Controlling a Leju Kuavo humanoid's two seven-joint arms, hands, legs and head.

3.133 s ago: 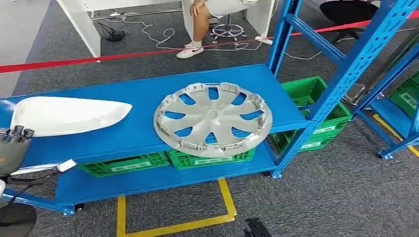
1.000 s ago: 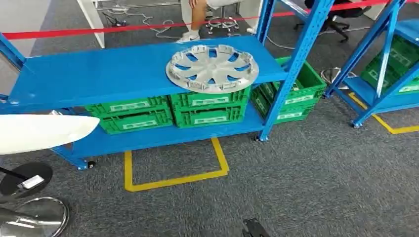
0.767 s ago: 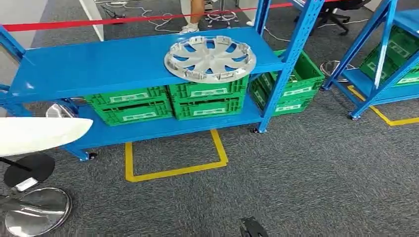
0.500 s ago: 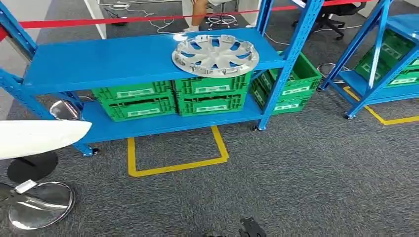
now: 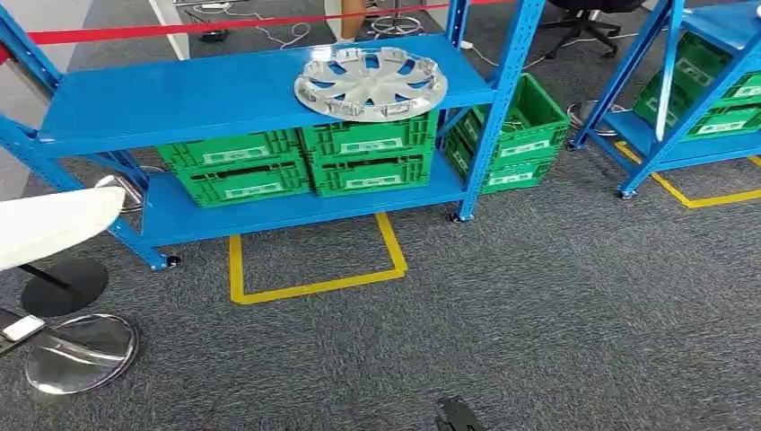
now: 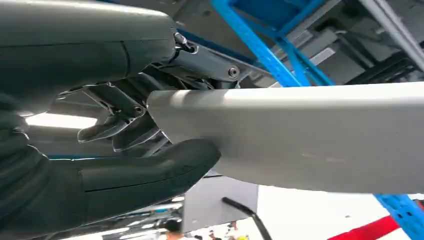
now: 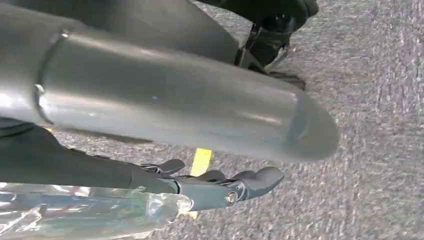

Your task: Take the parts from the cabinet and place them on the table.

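— Where is the part the robot took?

— The long white panel (image 5: pixel 49 226) is in the left hand (image 6: pixel 125 150). In the left wrist view the thick thumb lies against one face of the panel's end and the darker fingers (image 6: pixel 115 125) against the other, so the hand is clamped on it. In the head view the panel juts in from the left edge, over the grey carpet (image 5: pixel 556 305) and above the black round base (image 5: pixel 63 287) and the shiny round base (image 5: pixel 81 352).

— And the right hand?

— The right hand (image 7: pixel 235 185) hangs over the carpet. Its fingers lie stretched out fairly straight and nothing is in them.

— What is left on the rack?

— A silver wheel cover (image 5: pixel 371 83) lies flat on the upper shelf (image 5: pixel 179 94) of the blue rack, toward the right end and near the front edge. Green crates (image 5: pixel 305 162) stand side by side on the lower shelf, and another green crate (image 5: pixel 525 130) sits just past the rack's right post.

— Anything on the floor?

— A yellow tape outline (image 5: pixel 310 269) runs in front of the rack, and a red tape (image 5: pixel 179 27) stretches behind it. A second blue rack (image 5: pixel 664 81) with green crates stands to the right.
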